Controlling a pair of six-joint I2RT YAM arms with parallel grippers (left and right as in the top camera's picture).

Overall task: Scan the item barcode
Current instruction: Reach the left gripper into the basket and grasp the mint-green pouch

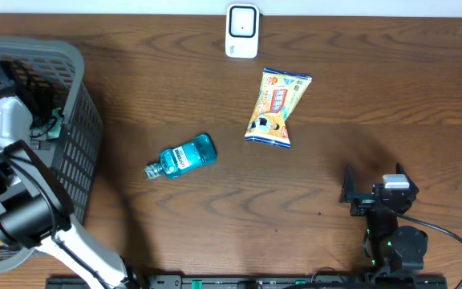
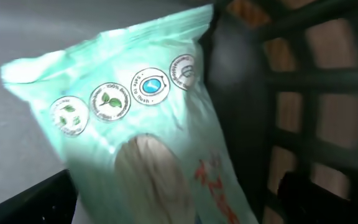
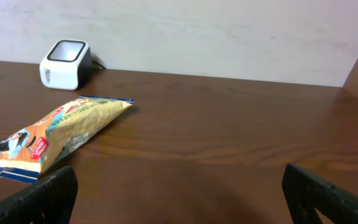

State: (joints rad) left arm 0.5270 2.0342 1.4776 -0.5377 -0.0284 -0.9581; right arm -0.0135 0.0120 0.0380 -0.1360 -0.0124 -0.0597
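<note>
The left pincer [image 2: 176, 198] is spread inside the basket [image 1: 79, 120], close before a green packet [image 2: 135, 124]; the overhead view shows only a bit of this packet. A bottle [image 1: 181, 157], a snack bag [image 1: 276, 107] and the scanner [image 1: 241, 30] lie on the surface [image 1: 359, 96]. The right pincer [image 1: 373, 186] is spread, idle. Nothing seems scanned yet; picking and scanning remain.

I log a white scanner [image 1: 241, 30] upright at the tabletop's [image 1: 335, 160] 12 o'clock edge. A yellow snack packet [image 1: 277, 107] lies flat at its 5 o'clock, and a teal bottle [image 1: 181, 156] lies on its side at 7 o'clock.

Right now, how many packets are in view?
2: a yellow packet lies on the table near the scanner; a green packet sits inside the basket. The basket may hide more.
</note>
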